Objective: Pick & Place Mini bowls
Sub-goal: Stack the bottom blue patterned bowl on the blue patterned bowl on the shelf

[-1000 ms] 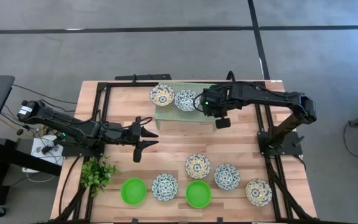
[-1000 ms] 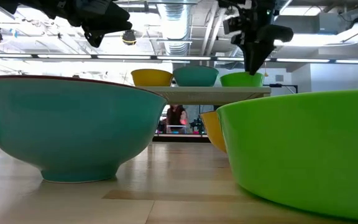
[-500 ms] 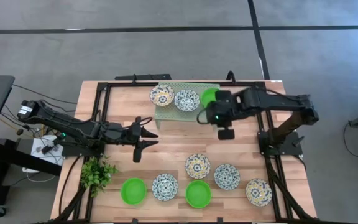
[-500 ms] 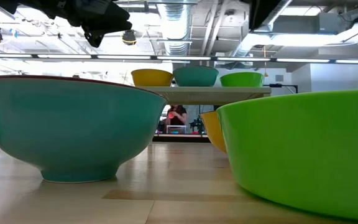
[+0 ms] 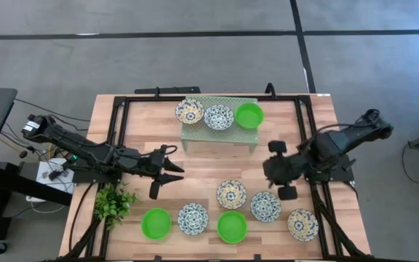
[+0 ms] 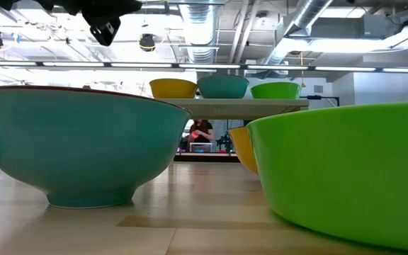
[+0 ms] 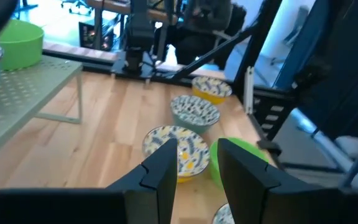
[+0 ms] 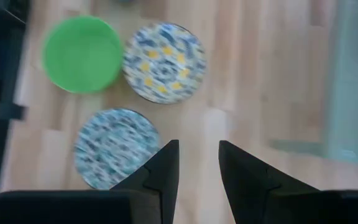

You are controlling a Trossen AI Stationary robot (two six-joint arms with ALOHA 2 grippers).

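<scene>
Now the right gripper [image 5: 283, 170] hangs with its fingers spread and empty above the table's [image 5: 202, 156] right side, just beside a patterned bowl [image 5: 231, 193]. Well apart on the left, the left gripper [image 5: 164, 173] is likewise parted, holding nothing. Nine mini bowls show: six patterned, three green. Two patterned ones and a green bowl [image 5: 249, 115] sit on the pale rack [image 5: 217, 135] at the far edge; four patterned and two green lie along the near side.
</scene>
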